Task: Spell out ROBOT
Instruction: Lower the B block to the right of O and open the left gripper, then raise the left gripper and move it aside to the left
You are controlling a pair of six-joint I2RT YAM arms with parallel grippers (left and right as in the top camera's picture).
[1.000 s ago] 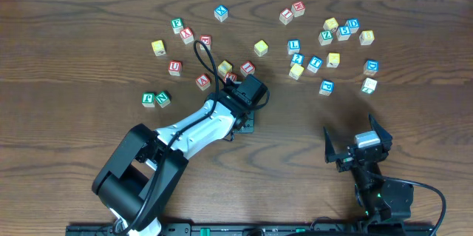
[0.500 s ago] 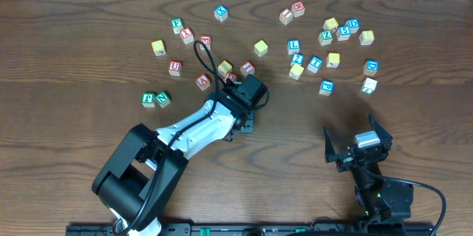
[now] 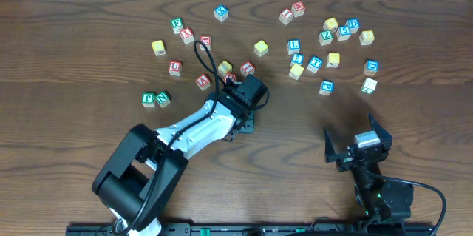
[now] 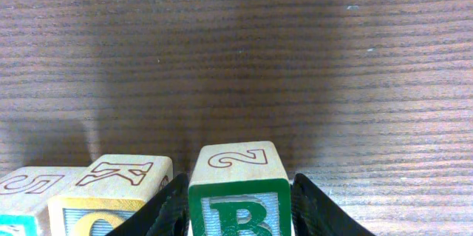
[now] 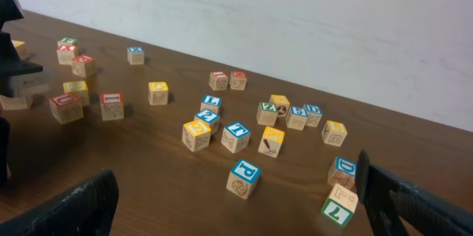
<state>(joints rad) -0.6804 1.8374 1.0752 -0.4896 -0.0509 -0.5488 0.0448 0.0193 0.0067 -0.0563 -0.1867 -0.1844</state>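
A green-framed B cube (image 4: 239,199) stands on the table between my left gripper's fingers (image 4: 318,214), with a thin gap on the right side. My left gripper (image 3: 241,125) is open around it. Beside the B cube on the left sits a yellow-lettered cube (image 4: 111,199) with a K on top. A third cube (image 4: 22,195) is at the left edge, its letter cut off. In the overhead view the arm hides all three. The blue T cube (image 5: 236,136) lies among the scattered cubes (image 3: 315,63). My right gripper (image 3: 358,146) rests open and empty near the front edge.
Loose letter cubes are spread across the far half of the table: red ones (image 3: 203,81) beside the left arm, a green pair (image 3: 156,99) at the left, and a blue and yellow cluster (image 3: 340,30) at the right. A white-topped cube (image 5: 244,178) with a green 7 lies nearest the right gripper.
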